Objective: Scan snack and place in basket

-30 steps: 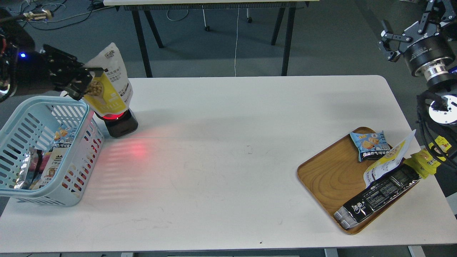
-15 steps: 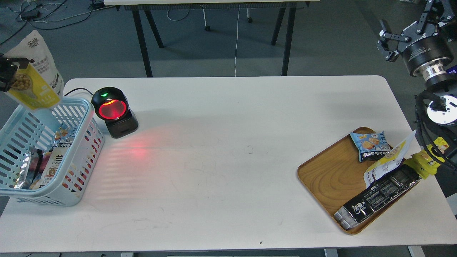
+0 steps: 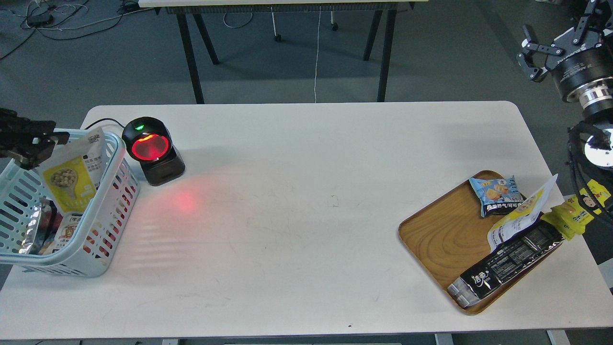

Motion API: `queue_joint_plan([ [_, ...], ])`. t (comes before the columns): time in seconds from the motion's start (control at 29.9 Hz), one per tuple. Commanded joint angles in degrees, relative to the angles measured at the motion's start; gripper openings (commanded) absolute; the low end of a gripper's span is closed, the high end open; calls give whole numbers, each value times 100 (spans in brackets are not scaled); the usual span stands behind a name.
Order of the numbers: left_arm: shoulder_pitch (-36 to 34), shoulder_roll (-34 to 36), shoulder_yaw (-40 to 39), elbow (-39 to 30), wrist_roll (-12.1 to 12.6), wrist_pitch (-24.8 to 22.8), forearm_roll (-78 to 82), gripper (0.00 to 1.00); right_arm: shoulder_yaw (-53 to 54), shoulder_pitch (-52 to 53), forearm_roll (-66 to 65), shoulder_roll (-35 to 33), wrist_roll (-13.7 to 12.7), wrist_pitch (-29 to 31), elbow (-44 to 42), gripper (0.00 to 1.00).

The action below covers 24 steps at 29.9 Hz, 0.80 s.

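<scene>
The snack pouch [image 3: 74, 172], white top and yellow lower half with a bowl picture, stands tilted inside the pale blue basket [image 3: 112, 201] at the table's left end, leaning on its right wall. My left gripper [image 3: 40, 147] is just left of the pouch's upper corner, over the basket's rim. Its fingers look spread, with the pouch apart from them. My right gripper [image 3: 530, 53] is open and empty, high off the table's far right corner.
A black scanner [image 3: 153, 151] with a red window stands right of the basket. Several packets lie in the basket. A rectangular wooden tray [image 3: 445, 235] at the right holds a blue packet [image 3: 495, 194], a long black packet [image 3: 507, 263] and another yellow-white pouch [image 3: 519, 215].
My left gripper came down from above the basket's far corner to its rim. The pouch left the gripper and now rests inside the basket. The right arm shifted slightly right.
</scene>
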Motion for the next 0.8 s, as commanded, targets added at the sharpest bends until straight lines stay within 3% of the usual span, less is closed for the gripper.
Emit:
queue_joint_plan([
  [0.0, -55, 21, -15, 18, 0, -30, -1077, 99, -1, 9, 6, 6, 0, 9, 5, 98],
  [0.2, -687, -223, -68, 324, 0, 5, -2490, 99, 270, 70, 6, -37, 0, -8, 23, 99],
  [0.4, -987, -1778, -314, 1694, 0, -56, -4960, 99, 719, 175, -2, -64, 0, -78, -12, 99],
  [0.63, -987, -3308, -332, 3039, 0, -56, -6832, 99, 868, 439, 33, 15, -268, -70, -214, 99],
  [0.77, -978, -4107, -463, 3918, 0, -65, -8615, 99, 1097, 510, 50, 260, -759, -70, -539, 98],
])
